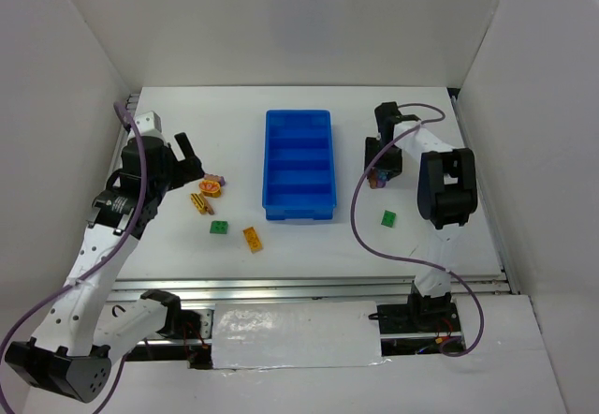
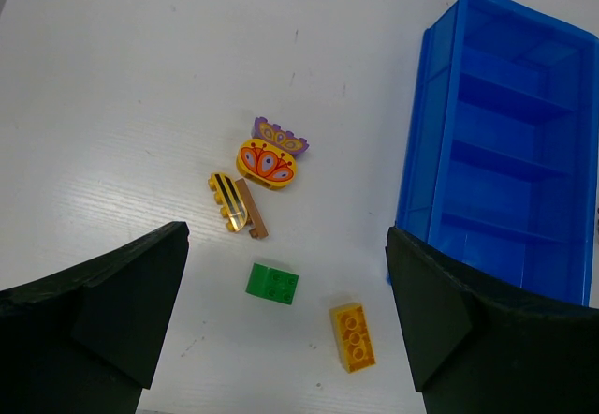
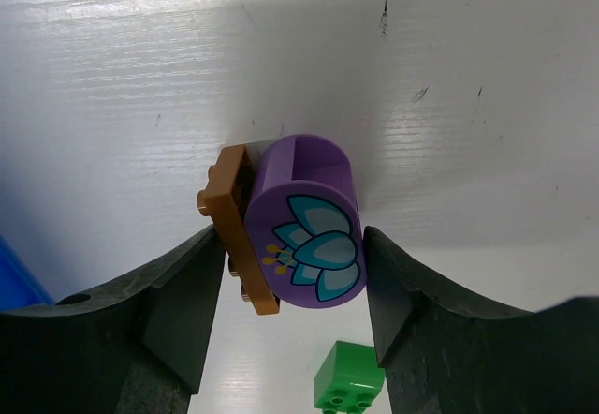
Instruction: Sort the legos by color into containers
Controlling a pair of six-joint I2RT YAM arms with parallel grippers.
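In the right wrist view, my right gripper (image 3: pixel 292 238) is shut on a purple round lego (image 3: pixel 309 199) with a teal flower print. A brown plate (image 3: pixel 236 222) is stuck to its left side. One finger presses the plate and the other presses the purple side. A green lego (image 3: pixel 348 377) lies below them on the table. My left gripper (image 2: pixel 285 241) hangs open above a green lego (image 2: pixel 272 283) and an orange-yellow lego (image 2: pixel 353 336). A striped yellow and brown piece (image 2: pixel 239 206) and an orange and purple decorated piece (image 2: pixel 269 159) lie nearer to that gripper. The blue tray (image 1: pixel 299 213) shows nothing in its containers.
White walls enclose the table on the left, back and right. The tray (image 2: pixel 416 180) lies just right of the left gripper's right finger. A purple cable (image 1: pixel 360 217) loops from the right arm over the table near the right green lego (image 1: pixel 388 217).
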